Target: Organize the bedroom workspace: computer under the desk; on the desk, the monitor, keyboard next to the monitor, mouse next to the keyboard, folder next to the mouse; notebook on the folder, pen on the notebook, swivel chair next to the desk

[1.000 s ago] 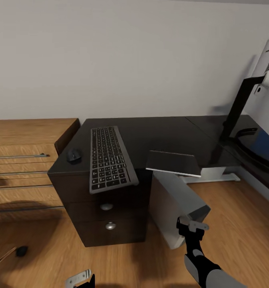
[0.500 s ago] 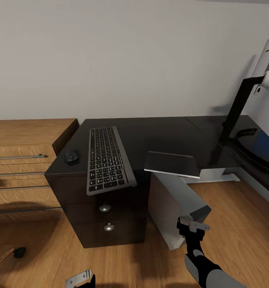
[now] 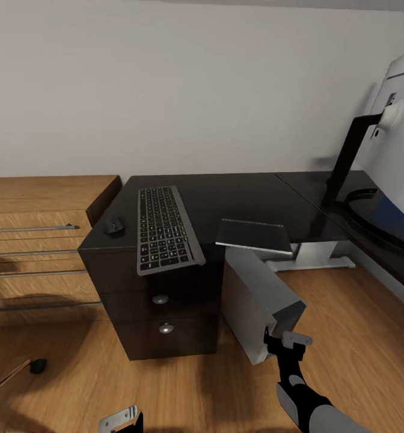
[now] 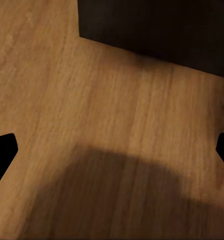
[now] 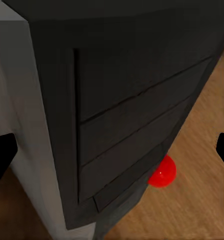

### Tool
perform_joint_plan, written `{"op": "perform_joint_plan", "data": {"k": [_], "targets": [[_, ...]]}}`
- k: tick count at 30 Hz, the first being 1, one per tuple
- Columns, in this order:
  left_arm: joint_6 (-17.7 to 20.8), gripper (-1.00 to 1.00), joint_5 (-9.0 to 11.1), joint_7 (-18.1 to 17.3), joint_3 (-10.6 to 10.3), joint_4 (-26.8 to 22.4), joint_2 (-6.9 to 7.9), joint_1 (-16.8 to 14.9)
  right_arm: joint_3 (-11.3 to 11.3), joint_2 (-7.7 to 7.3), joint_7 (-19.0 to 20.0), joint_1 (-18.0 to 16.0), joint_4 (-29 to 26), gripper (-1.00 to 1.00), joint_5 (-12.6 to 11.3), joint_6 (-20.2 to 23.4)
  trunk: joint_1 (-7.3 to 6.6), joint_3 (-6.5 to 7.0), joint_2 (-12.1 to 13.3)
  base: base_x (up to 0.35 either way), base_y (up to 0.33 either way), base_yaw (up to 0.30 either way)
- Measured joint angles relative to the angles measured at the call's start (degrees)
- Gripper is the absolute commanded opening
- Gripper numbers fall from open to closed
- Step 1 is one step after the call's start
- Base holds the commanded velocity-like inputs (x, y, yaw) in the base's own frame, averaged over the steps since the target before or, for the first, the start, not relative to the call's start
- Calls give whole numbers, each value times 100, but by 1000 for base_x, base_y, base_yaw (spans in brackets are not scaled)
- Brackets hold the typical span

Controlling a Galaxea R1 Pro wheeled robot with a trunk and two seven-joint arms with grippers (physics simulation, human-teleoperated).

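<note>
The desk (image 3: 226,198) has a glossy black top over dark drawers. On it lie the keyboard (image 3: 165,228), the small black mouse (image 3: 114,226) to its left, and the dark notebook (image 3: 254,236), which overhangs the front edge. The monitor (image 3: 400,144) stands at the far right on a black foot, its pale back towards me. The grey-white computer (image 3: 256,297) stands upright on the floor beside the drawers. My right gripper (image 3: 284,341) is open just in front of it; its wrist view faces the computer's dark front (image 5: 127,110) and red light (image 5: 162,172). My left gripper (image 3: 121,418) is open above the bare floor (image 4: 112,100).
A low oak cabinet (image 3: 39,240) with metal handles adjoins the desk's left end. A black caster (image 3: 38,365) on a chrome spoke shows at the lower left. The desk's white foot (image 3: 313,263) rests on the oak floor behind the computer. A pale wall closes off the back.
The whole head view has shifted, so the camera moved. Keyboard, mouse and notebook keep their places on the desk. My right gripper stays by the computer's front corner.
</note>
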Motion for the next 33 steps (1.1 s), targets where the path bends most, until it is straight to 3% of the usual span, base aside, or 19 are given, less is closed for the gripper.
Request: {"op": "perform_joint_plan", "data": {"k": [12,33], "targets": [[-9,100,-1,9,0,0,3,0,-22,0,-2,1,3,100,-15,-5,-1,0,0,-19,0,0],[-8,100,25,46,70,26,-2,0,-46,33,-1,1,-87,100,-15,-9,-55,465,28,-5,0,0]]}}
